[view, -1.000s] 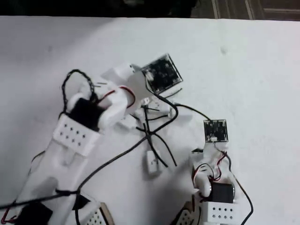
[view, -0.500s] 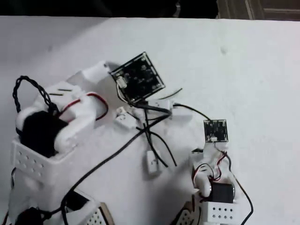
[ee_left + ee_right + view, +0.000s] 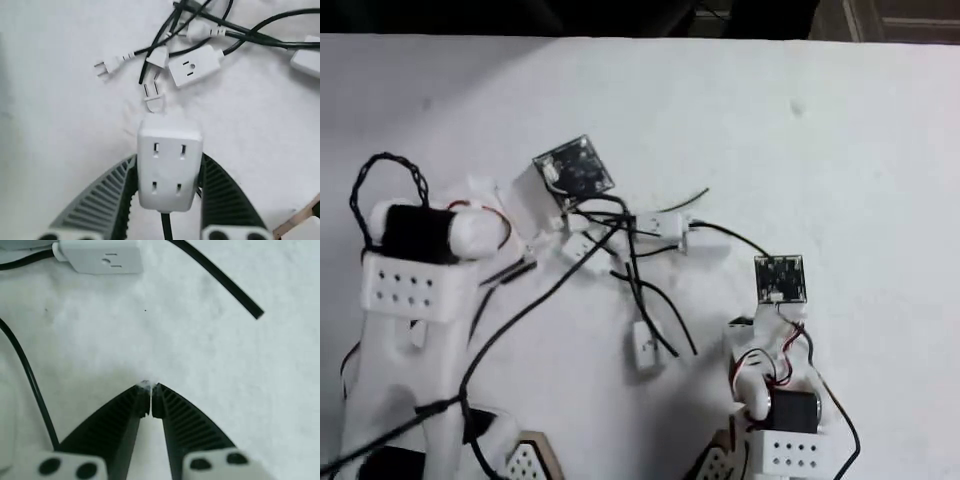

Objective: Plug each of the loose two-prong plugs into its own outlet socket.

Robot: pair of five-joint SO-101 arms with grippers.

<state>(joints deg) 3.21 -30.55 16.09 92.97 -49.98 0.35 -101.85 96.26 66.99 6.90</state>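
Drawn back to the near left, the left tool (image 3: 167, 161) is seen from its wrist clamped on the outlet block (image 3: 169, 175), a grasp obscured from above; a loose plug (image 3: 154, 95) lies just beyond. The right tool (image 3: 150, 390) is closed on nothing.

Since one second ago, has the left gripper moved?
Yes: the left gripper, holding the outlet block, went toward the high view's left edge, away from the unmoved white socket.

The high camera looks steeply down on the tangle of black cords (image 3: 632, 265) on the white table (image 3: 860, 130). The left wrist camera faces that tangle closely, across a white plastic outlet block (image 3: 169, 167); the right wrist camera hangs low over its edge.
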